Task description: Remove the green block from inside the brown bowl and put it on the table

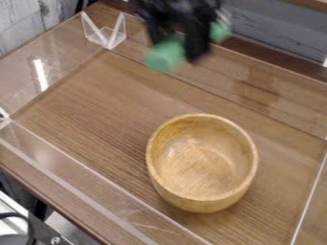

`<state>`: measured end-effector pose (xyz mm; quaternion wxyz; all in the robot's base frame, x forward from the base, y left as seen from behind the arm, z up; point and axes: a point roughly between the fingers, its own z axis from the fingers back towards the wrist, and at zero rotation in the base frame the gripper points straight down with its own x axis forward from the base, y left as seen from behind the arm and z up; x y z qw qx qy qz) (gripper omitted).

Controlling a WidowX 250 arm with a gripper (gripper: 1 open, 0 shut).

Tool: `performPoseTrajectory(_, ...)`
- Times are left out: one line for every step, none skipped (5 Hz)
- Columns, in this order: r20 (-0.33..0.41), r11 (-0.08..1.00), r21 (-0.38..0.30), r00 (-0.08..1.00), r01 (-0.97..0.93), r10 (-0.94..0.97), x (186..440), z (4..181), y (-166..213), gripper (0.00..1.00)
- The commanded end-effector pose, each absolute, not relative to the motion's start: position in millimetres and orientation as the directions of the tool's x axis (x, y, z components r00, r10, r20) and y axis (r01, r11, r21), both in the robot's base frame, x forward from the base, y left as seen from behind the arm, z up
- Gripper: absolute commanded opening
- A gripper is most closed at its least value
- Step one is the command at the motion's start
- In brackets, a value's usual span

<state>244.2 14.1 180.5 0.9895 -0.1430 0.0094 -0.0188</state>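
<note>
The green block [165, 56] hangs in the air near the top of the view, blurred by motion, well above and to the upper left of the brown bowl [201, 161]. My gripper [175, 48] is shut on the block, with its dark fingers [194, 43] on either side of it. Nothing lies inside the round wooden bowl, which sits at the lower right of the table [102, 105]. Only the lower end of the arm shows; the rest is cut off by the top edge.
Clear acrylic walls [52, 67] run around the wood-grain tabletop. A clear bent acrylic piece [102, 29] stands at the back left corner. Bare wood lies left of and behind the bowl.
</note>
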Motion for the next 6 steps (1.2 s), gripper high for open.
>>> performPoseTrajectory(0.047,0.963,-0.26,0.997,0.07,-0.059,236.2,189.2,62.9,0.0)
performPoseTrajectory(0.041,0.96,-0.254,0.993,0.117,-0.11,222.5,173.8,49.2,0.0)
performPoseTrajectory(0.036,0.957,-0.247,0.988,0.155,-0.151,210.7,165.3,42.1,0.0)
performPoseTrajectory(0.043,0.951,-0.239,0.981,0.195,-0.19,207.1,161.2,26.3,0.0)
performPoseTrajectory(0.05,0.948,-0.231,0.976,0.219,-0.213,202.0,162.6,25.7,0.0)
performPoseTrajectory(0.058,0.946,-0.223,0.972,0.235,-0.228,198.6,167.7,29.8,0.0)
